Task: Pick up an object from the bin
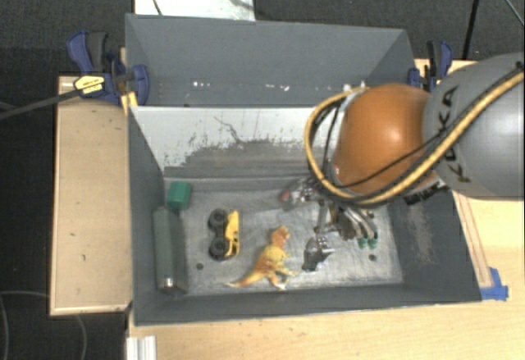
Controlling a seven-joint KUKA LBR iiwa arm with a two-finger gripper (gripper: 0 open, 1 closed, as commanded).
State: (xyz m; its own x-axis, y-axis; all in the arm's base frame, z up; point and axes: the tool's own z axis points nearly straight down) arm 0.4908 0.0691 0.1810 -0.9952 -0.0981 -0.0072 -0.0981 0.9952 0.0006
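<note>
Orange wrist cover (381,133) is seen above gripper (321,250) at 3 o'clock of toy dinosaur (267,262); opening cannot be told, nothing lifted yet.

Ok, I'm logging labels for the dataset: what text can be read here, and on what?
"KUKA": on the grey arm, running along its side, partly crossed by a cable.
Yellow toy car, orange dinosaur, green tube: no text can be made out on them.
</note>
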